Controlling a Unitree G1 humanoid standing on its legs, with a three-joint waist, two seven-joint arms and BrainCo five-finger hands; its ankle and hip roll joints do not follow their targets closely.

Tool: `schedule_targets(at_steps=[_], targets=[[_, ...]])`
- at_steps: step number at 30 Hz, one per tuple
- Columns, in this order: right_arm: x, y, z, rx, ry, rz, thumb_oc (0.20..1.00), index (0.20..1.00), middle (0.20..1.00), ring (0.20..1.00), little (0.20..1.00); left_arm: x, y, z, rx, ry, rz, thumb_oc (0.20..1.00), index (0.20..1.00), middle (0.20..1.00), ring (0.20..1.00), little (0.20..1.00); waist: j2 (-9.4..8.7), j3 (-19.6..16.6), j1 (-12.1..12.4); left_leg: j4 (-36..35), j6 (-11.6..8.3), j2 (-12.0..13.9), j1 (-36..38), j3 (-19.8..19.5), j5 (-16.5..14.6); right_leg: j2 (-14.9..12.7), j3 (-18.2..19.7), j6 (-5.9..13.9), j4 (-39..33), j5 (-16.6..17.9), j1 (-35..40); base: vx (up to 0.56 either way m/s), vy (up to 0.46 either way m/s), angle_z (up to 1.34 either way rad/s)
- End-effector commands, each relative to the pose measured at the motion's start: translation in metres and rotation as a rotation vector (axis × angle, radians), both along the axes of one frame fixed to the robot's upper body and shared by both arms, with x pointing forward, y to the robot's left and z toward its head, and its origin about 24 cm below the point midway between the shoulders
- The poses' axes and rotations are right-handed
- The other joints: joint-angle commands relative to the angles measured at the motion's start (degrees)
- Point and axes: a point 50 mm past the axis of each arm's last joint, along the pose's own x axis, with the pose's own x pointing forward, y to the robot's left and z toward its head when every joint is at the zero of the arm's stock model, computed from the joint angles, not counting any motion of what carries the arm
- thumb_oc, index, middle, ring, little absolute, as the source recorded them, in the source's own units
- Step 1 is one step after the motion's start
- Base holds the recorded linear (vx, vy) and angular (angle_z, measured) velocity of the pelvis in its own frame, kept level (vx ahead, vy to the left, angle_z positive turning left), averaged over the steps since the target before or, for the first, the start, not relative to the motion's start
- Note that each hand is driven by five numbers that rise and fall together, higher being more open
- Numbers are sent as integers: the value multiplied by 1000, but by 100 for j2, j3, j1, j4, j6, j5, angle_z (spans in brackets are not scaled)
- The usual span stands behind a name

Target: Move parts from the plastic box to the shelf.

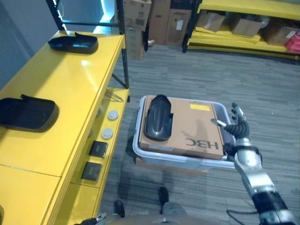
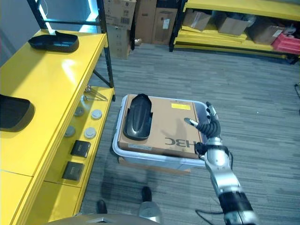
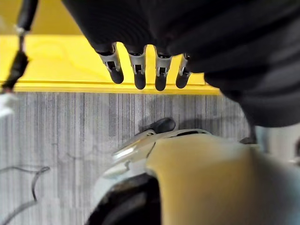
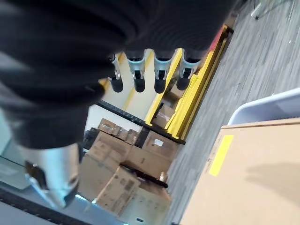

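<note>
two parts (image 1: 28, 114) on shelf (image 1: 70, 93) | part (image 1: 158, 118) on carton (image 1: 187, 129) in box (image 1: 140, 150) | right hand (image 1: 238, 125) spread, empty, by box edge | left hand (image 3: 140, 70) fingers straight, empty

Brown cardboard boxes (image 1: 157, 18) stood stacked on the grey carpet (image 1: 197, 77) at the far side, more boxes (image 2: 225, 23) sat on a low yellow rack (image 2: 234, 44) beyond, and a red item (image 1: 293, 42) lay at that rack's right end.

Dark printed letters (image 1: 202, 144) and a yellow label (image 1: 200, 107) mark the cardboard box (image 1: 187, 124).
</note>
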Motion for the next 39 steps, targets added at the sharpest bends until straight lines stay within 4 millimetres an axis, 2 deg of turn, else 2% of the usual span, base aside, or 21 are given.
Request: schedule_targets(at_steps=[1, 3, 6, 12, 15, 19, 20, 22, 26, 27, 29, 35, 37, 39], targets=[[34, -9, 63, -74, -162, -116, 1000, 1000, 1000, 1000, 1000, 32, -35, -1, -102, -60, -117, 1000, 1000, 1000, 1000, 1000, 299, 618, 447, 186, 38, 34, 30, -389, -198, -3, 3, 98, 18, 2, 2, -56, -23, 14], [46, -14, 72, -79, -135, -165, 1000, 1000, 1000, 1000, 1000, 32, -36, -1, -110, -59, -98, 1000, 1000, 1000, 1000, 1000, 331, 716, 596, 200, 9, 35, -69, -488, -172, -47, -52, 133, 18, 31, -75, -34, -21, 12], [63, -16, 93, -120, -121, -216, 1000, 1000, 1000, 1000, 1000, 39, -25, 1, -88, -67, 8, 1000, 1000, 1000, 1000, 1000, 358, 915, 777, 223, -14, 40, -278, -620, -100, -109, -99, 137, 18, 73, -217, -59, -22, 24], [75, -21, 116, -234, -87, -240, 1000, 1000, 1000, 1000, 1000, 55, -23, 5, -99, -104, -58, 1000, 1000, 1000, 1000, 1000, 330, 1262, 952, 326, -54, 11, -659, -811, -3, -138, -188, 126, 18, 124, -419, -86, -51, 13], [81, -25, 122, -298, -16, -234, 1000, 1000, 1000, 1000, 1000, 62, -25, 8, -139, -148, 5, 1000, 1000, 1000, 1000, 1000, 350, 1406, 1021, 304, -82, -12, -761, -883, 52, -166, -260, 126, 18, 142, -490, -28, -8, 13], [83, -28, 117, -313, 88, -231, 1000, 1000, 1000, 1000, 1000, 72, -21, 12, -139, -189, 28, 1000, 1000, 1000, 1000, 1000, 376, 1465, 1049, 259, -115, -34, -793, -896, 96, -196, -313, 133, 18, 140, -519, -8, 24, 5], [84, -29, 109, -296, 155, -211, 1000, 1000, 1000, 1000, 1000, 78, -18, 14, -131, -210, 26, 1000, 1000, 1000, 1000, 1000, 390, 1488, 1045, 237, -131, -31, -794, -888, 113, -208, -336, 129, 18, 137, -522, 0, 27, 6], [85, -27, 100, -302, 227, -183, 1000, 1000, 1000, 1000, 1000, 81, -17, 16, -131, -217, 34, 1000, 1000, 1000, 1000, 1000, 398, 1499, 1040, 235, -136, -33, -789, -892, 117, -209, -345, 120, 18, 130, -507, 19, 28, 5], [83, -32, 68, -336, 457, -145, 1000, 1000, 1000, 1000, 1000, 83, -16, 16, -138, -213, 24, 1000, 1000, 1000, 1000, 1000, 426, 1509, 1071, 198, -149, -35, -745, -882, 140, -247, -399, 121, 18, 135, -471, 4, 1, 2], [80, -34, 55, -334, 533, -136, 787, 787, 787, 787, 787, 83, -16, 17, -133, -214, 14, 1000, 1000, 1000, 1000, 1000, 433, 1510, 1101, 193, -155, -31, -740, -879, 147, -258, -425, 115, 18, 133, -457, 5, -18, 6], [78, -35, 38, -314, 660, -88, 200, 200, 200, 200, 200, 84, -16, 17, -135, -215, 8, 1000, 1000, 1000, 1000, 1000, 432, 1517, 1138, 199, -161, -26, -734, -886, 149, -271, -463, 108, 18, 128, -429, 6, -31, 6], [66, -43, 11, -376, 899, -104, 200, 200, 200, 200, 200, 83, -15, 17, -143, -209, -30, 1000, 1000, 1000, 1000, 1000, 465, 1482, 1241, 178, -176, -3, -699, -900, 181, -287, -565, 94, 18, 117, -352, 0, -23, 7], [62, -46, 3, -341, 949, -118, 200, 200, 200, 200, 200, 82, -13, 17, -128, -206, -31, 1000, 1000, 1000, 1000, 1000, 467, 1447, 1262, 156, -179, 4, -669, -905, 191, -277, -575, 89, 18, 108, -324, -2, -23, 15], [49, -54, -12, -246, 1012, -165, 200, 200, 200, 200, 200, 81, -10, 17, -125, -205, -42, 1000, 1000, 1000, 1000, 1000, 466, 1371, 1278, 145, -186, 27, -618, -901, 188, -265, -578, 91, 18, 95, -277, 5, -34, 9]])
